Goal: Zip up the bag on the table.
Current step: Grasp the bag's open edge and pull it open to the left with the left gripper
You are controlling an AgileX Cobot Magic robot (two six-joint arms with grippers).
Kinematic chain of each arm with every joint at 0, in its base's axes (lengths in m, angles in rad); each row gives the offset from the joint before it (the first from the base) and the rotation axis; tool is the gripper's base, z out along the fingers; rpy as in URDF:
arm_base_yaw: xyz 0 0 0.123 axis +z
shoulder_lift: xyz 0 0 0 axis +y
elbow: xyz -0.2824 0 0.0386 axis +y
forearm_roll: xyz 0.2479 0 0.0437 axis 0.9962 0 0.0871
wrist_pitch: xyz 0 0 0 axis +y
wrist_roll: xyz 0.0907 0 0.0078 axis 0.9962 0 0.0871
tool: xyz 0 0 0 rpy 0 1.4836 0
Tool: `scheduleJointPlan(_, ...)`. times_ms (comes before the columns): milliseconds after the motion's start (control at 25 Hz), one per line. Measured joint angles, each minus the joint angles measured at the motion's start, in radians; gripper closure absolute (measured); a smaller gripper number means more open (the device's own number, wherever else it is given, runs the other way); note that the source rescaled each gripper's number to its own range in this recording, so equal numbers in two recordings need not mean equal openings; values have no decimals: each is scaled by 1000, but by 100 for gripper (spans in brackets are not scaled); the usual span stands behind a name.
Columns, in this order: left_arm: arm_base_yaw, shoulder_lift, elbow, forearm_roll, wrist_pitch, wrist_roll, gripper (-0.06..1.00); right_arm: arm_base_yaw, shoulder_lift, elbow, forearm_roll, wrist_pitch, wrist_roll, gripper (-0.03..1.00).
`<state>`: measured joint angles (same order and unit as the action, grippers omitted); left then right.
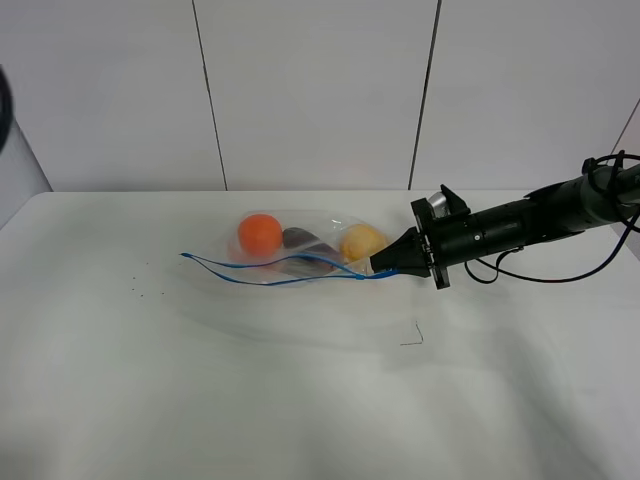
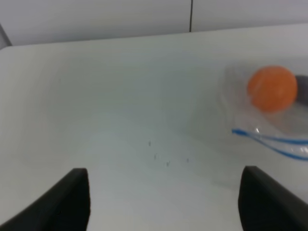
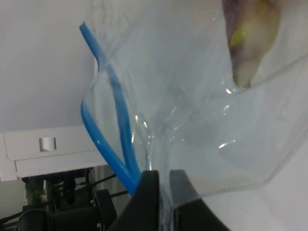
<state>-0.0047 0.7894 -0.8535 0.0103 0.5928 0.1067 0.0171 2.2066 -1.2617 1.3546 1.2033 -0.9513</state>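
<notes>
the bag (image 1: 300, 250) lies mid-frame on the table (image 1: 300, 400), its blue strip (image 1: 250, 268) gaping. the right gripper (image 1: 380, 267) pinches the strip's right end, jaws pressed together. the left gripper (image 2: 164, 180) hangs spread, empty. with the left end unheld, sliding may drag the bag or slip off.

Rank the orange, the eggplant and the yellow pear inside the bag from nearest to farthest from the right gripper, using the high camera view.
1. The yellow pear: right beside the right gripper, at the end of the bag that it pinches.
2. The eggplant: in the middle of the row.
3. The orange: at the far end, toward the left of the view.
</notes>
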Motion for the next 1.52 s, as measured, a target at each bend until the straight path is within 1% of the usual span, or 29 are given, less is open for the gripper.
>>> scheduleJointPlan(160, 0, 123, 0, 0, -138, 0, 1, 0, 0, 0, 0, 0, 0, 96)
scheduleJointPlan(240, 0, 172, 0, -10, -189, 1, 1, 0, 0, 0, 0, 0, 0, 96)
scheduleJointPlan(360, -3, 227, 0, -10, -245, 6, 1, 0, 0, 0, 0, 0, 0, 96)
scheduleJointPlan(440, -23, 243, 0, -10, -266, 21, 1, 0, 0, 0, 0, 0, 0, 96)
scheduleJointPlan(520, -61, 252, 0, -10, -271, 36, 1, 0, 0, 0, 0, 0, 0, 96)
scheduleJointPlan(600, -118, 252, 0, -10, -272, 41, 1, 0, 0, 0, 0, 0, 0, 96)
scheduleJointPlan(680, -177, 252, 0, -33, -276, 42, 1, 0, 0, 0, 0, 0, 0, 96)
scheduleJointPlan(800, -272, 252, 0, -49, -276, 34, 1, 0, 0, 0, 0, 0, 0, 96)
scheduleJointPlan(880, -318, 252, 0, -52, -270, 16, 1, 0, 0, 0, 0, 0, 0, 96)
scheduleJointPlan(1000, -367, 252, 0, -53, -260, -10, 1, 0, 0, 0, 0, 0, 0, 96)
scheduleJointPlan(1080, -382, 252, 0, -65, -258, -29, 1, 0, 0, 0, 0, 0, 0, 96)
scheduleJointPlan(1240, -384, 252, 0, -149, -259, -128, 1, 0, 0, 0, 0, 0, 0, 96)
scheduleJointPlan(1520, -384, 252, 0, -353, -273, -391, 1, 0, 0, 0, 0, 0, -2, 96)
